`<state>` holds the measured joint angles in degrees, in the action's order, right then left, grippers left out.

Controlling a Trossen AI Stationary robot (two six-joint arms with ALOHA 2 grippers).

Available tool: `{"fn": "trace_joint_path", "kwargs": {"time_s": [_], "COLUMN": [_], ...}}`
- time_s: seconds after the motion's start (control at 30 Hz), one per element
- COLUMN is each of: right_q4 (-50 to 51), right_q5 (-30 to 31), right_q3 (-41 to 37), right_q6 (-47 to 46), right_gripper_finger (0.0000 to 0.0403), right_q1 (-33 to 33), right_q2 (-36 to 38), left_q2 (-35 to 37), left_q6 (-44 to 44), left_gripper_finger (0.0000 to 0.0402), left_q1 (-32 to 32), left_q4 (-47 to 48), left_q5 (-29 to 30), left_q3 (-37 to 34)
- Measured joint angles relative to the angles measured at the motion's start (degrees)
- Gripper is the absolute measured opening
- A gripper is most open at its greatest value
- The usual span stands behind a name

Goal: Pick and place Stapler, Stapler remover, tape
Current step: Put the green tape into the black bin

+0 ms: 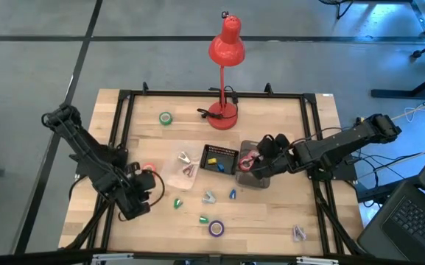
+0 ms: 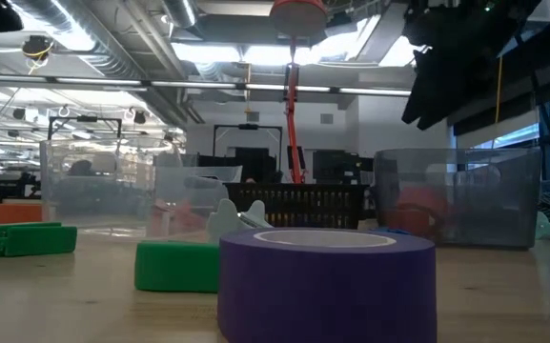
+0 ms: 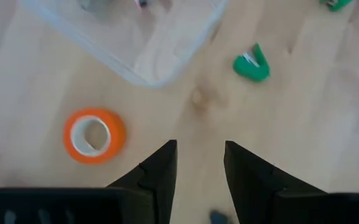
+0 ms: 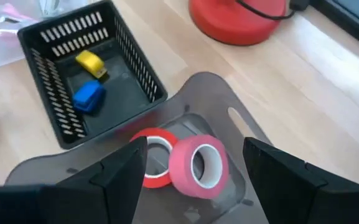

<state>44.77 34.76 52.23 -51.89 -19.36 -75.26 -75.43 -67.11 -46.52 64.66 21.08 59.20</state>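
Observation:
In the right wrist view my right gripper (image 4: 195,143) is open over the grey translucent bin (image 4: 223,93). Its fingers stand on either side of a pink tape roll (image 4: 199,167) without touching it. That roll stands on edge inside the bin and leans on a red tape roll (image 4: 153,163) lying flat. My left gripper (image 3: 201,148) is open above the table, with an orange tape roll (image 3: 94,135) beside it and a green staple remover (image 3: 252,62) farther off. A purple tape roll (image 1: 216,228) and a green tape roll (image 1: 166,118) lie flat on the table.
A black basket (image 1: 219,158) holds a yellow and a blue piece. A clear bin (image 1: 183,171) sits left of it and a red desk lamp (image 1: 225,51) stands at the far edge. Small green, blue and pale pieces (image 1: 208,196) lie scattered near the front edge.

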Motion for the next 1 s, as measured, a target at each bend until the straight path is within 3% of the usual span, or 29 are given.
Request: {"fn": "trace_joint_path", "kwargs": {"time_s": [0.17, 0.3, 0.4, 0.5, 0.67, 0.8, 1.0], "right_q4": [-2.49, -6.93, -11.16, -14.71, -18.57, -20.17, -20.25], "right_q5": [-0.5, -0.48, -0.5, -0.46, -0.45, -0.3, -0.3], "right_q3": [0.01, 0.01, 0.0, 0.0, 0.01, 0.01, 0.01], "right_q6": [2.75, 6.59, 10.18, 13.0, 16.75, 18.07, 18.8], "right_gripper_finger": [0.0268, 0.0268, 0.0268, 0.0268, 0.0268, 0.0268, 0.0268], "right_q1": [0.13, 0.14, 0.14, 0.14, 0.68, 1.7, 2.33], "right_q2": [0.0, 0.0, 0.0, 0.02, 0.02, 0.02, 0.02], "left_q2": [-0.54, 0.9, 2.19, 3.83, 7.35, 10.64, 12.47], "left_q6": [3.19, 2.87, 2.81, 6.29, 25.5, 42.52, 58.6], "left_gripper_finger": [0.0125, 0.0125, 0.0125, 0.0125, 0.0125, 0.0125, 0.0125], "left_q1": [0.61, 3.27, 7.19, 13.61, 28.23, 42.01, 65.04], "left_q4": [1.15, 8.91, 16.47, 22.35, 20.39, 10.61, -5.33], "left_q5": [4.57, 11.59, 17.64, 19.45, 17.53, 13.64, -2.56], "left_q3": [0.0, 0.0, 0.0, 0.0, 0.0, 0.0, 0.0]}}
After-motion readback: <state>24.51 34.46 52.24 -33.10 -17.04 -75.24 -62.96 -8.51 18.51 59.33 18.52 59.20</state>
